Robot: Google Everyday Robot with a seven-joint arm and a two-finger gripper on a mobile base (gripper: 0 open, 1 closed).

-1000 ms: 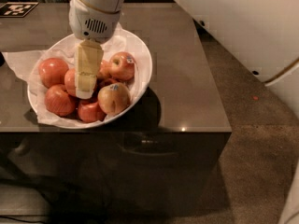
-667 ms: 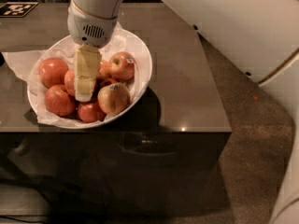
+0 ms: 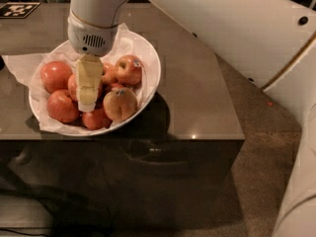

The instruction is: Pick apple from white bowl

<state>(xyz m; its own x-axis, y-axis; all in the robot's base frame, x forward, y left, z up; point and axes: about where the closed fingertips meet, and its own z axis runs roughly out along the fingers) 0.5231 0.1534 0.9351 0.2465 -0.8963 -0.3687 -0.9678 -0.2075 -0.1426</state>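
The white bowl (image 3: pixel 150 70) stands on the left of the dark table, lined with crumpled white paper and holding several apples. My gripper (image 3: pixel 86 105) hangs down from above into the middle of the bowl. It stands right at a red-orange apple (image 3: pixel 73 86), which it mostly hides; no sticker shows on it. A pale yellowish apple (image 3: pixel 120 104) lies just to its right. A stickered apple with a yellowish patch (image 3: pixel 129 69) lies behind that.
More red apples lie at the bowl's left (image 3: pixel 56 75), front left (image 3: pixel 61 106) and front (image 3: pixel 95 118). The dark table (image 3: pixel 197 98) ends just in front of the bowl and to the right. My white arm (image 3: pixel 237 38) crosses the upper right. A marker tag (image 3: pixel 17 9) lies at the far left.
The gripper has come a little lower into the bowl among the apples. The apples and the bowl have not moved.
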